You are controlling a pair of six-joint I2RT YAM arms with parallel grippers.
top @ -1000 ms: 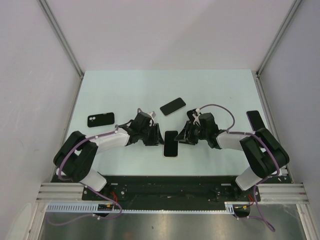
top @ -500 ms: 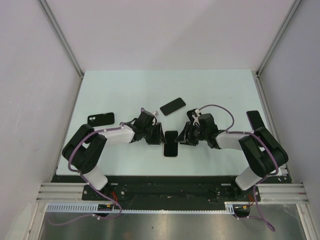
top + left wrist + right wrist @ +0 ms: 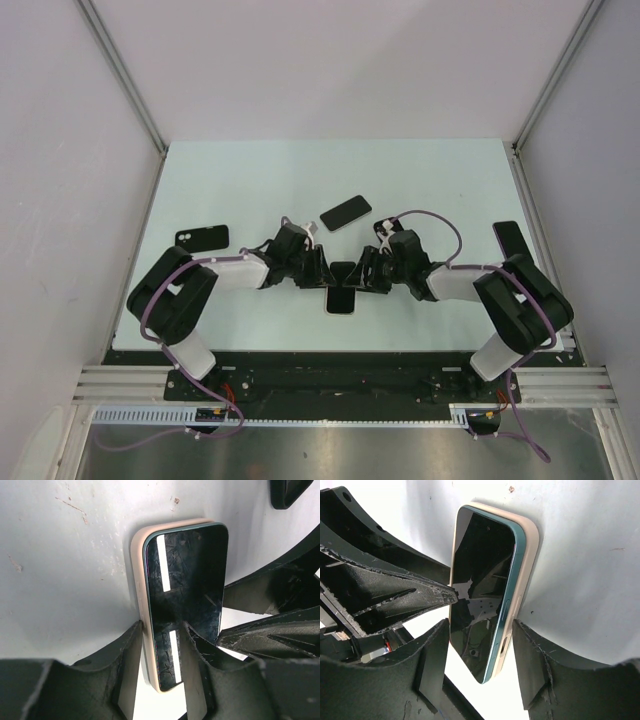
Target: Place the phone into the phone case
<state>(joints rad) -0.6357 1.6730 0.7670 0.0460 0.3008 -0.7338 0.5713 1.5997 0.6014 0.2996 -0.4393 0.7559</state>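
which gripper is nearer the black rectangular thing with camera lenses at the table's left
Left. The left gripper flanks the beige-cased phone on the side facing the black rectangular thing; the right gripper flanks its far side.

Seen from above, part of the middle of the phone (image 3: 341,300) is hidden under the left gripper (image 3: 324,271) and the right gripper (image 3: 361,272). In the left wrist view a dark thing (image 3: 290,491) is cut off at the top right corner. Whether the jaws touch the phone case (image 3: 527,565), I cannot tell. Near the right edge of the table (image 3: 250,180), a dark slab (image 3: 507,238) lies partly behind the right arm (image 3: 520,300).
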